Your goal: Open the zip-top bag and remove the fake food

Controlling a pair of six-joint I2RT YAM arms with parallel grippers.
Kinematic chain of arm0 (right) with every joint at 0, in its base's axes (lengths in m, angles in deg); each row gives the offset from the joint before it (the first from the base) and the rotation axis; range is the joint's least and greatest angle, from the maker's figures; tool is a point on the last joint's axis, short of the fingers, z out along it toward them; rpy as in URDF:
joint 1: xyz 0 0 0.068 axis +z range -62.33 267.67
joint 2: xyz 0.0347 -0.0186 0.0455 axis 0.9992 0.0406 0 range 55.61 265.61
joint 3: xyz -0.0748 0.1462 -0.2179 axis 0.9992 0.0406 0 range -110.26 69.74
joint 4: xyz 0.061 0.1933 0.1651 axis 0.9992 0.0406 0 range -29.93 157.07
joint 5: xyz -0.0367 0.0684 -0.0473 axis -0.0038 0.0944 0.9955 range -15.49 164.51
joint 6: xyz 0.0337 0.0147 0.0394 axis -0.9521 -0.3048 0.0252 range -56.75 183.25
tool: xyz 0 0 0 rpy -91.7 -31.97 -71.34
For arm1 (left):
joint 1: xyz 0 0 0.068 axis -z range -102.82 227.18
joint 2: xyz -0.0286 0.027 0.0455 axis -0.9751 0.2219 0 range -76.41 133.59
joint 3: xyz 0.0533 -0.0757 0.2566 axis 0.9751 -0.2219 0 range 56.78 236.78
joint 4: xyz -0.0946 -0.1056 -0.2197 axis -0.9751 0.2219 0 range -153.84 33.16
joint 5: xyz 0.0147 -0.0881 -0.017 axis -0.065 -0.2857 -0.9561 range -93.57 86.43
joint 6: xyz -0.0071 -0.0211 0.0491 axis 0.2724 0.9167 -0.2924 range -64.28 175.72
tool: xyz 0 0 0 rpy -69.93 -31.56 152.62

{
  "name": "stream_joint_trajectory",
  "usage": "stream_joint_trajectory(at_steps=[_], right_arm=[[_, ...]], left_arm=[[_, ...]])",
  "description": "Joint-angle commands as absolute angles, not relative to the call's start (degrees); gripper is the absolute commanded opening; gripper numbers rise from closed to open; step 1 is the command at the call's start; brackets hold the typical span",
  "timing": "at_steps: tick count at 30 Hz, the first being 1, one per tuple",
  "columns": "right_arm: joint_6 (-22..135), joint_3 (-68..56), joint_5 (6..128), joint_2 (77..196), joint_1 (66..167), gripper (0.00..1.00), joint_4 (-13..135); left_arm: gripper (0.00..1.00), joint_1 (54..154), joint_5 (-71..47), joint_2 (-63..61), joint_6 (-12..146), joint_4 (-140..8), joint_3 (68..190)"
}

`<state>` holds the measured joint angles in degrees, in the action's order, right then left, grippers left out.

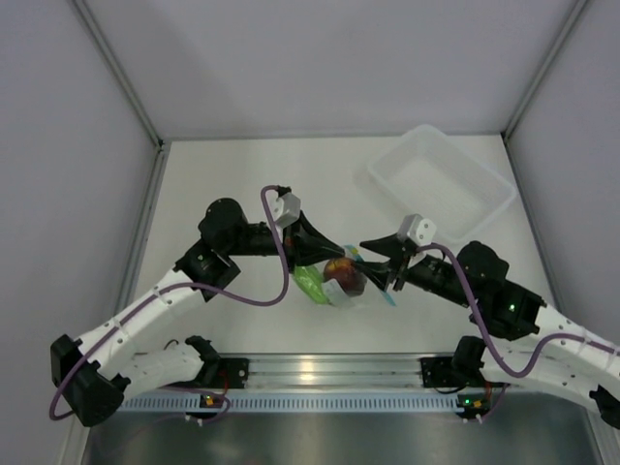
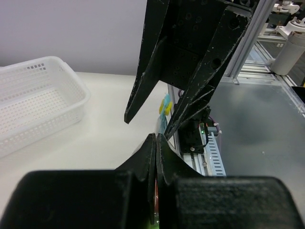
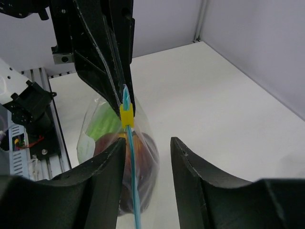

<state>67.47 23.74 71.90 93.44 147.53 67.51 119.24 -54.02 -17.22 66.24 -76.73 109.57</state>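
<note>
Clear crinkly plastic made up the zip-top bag (image 1: 341, 286), which sat between the two arms near the front of the white desk (image 1: 232, 174) with its zipper edge turned upward; whether its bottom touched the desk could not be told. The fake food was inside the bag: a dark red-brown round fruit (image 3: 145, 150) and, beside it, an elongated green one (image 3: 105, 126), both pressed against the film.

The left hand (image 3: 121, 100) was clenched on the top edge of the bag at one end of the zipper; its two fingers lay flat together with the plastic pinched between them. A teal zipper strip (image 3: 130, 167) ran from that grip toward the right wrist camera; a small yellow slider (image 3: 126, 117) sat on the strip just below the left hand's fingertips.

The right hand (image 3: 147, 143) was released, its fingers standing apart at the near end of the strip; the strip lay just beside the inner face of one finger, while the other finger stood clear of it, so this hand grasped nothing. Seen from overhead, the two hands faced each other almost tip to tip over the bag.

A white plastic tray (image 1: 441, 184) stood well apart from the bag, at the far right corner of the desk.
</note>
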Motion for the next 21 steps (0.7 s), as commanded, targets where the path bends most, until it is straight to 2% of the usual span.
stream_joint_trajectory(at_steps=[1, 2, 5, 6, 8, 9, 14, 16, 17, 19, 21], right_arm=[[67.0, 20.4, 70.8, 95.3, 148.1, 0.43, 61.1], [67.0, 20.2, 70.4, 95.5, 148.1, 0.40, 61.3], [66.8, 20.8, 69.7, 95.6, 148.1, 0.21, 60.7], [66.8, 21.2, 69.6, 95.3, 148.1, 0.10, 60.5], [66.5, 21.5, 69.4, 94.9, 148.1, 0.06, 60.5], [66.5, 21.3, 69.6, 94.6, 148.1, 0.00, 60.6], [67.9, 16.8, 71.3, 95.7, 148.1, 0.00, 67.6], [68.8, 12.8, 71.5, 97.5, 148.1, 0.00, 73.6], [69.0, 11.7, 71.3, 98.8, 148.1, 0.00, 75.3], [69.4, 9.0, 70.5, 99.8, 148.1, 0.00, 78.3], [69.7, 6.8, 70.3, 101.4, 148.1, 0.00, 82.5]], left_arm=[[0.00, 119.5, -53.5, -19.6, 67.0, -80.2, 110.5], [0.00, 119.5, -53.2, -19.7, 67.0, -80.1, 110.5], [0.00, 119.5, -52.3, -20.3, 67.1, -80.2, 110.5], [0.00, 119.6, -51.9, -20.6, 67.1, -80.1, 110.5], [0.00, 119.5, -51.6, -20.8, 67.3, -80.1, 110.4], [0.00, 119.5, -51.6, -21.0, 67.3, -80.1, 110.3], [0.02, 119.5, -51.7, -22.3, 64.7, -80.1, 108.7], [0.10, 119.5, -51.6, -23.1, 64.0, -80.1, 107.9], [0.19, 119.5, -52.3, -23.2, 63.5, -80.1, 107.8], [0.21, 119.5, -53.6, -22.6, 63.0, -80.1, 108.0], [0.33, 119.5, -54.5, -21.3, 63.0, -79.9, 108.5]])
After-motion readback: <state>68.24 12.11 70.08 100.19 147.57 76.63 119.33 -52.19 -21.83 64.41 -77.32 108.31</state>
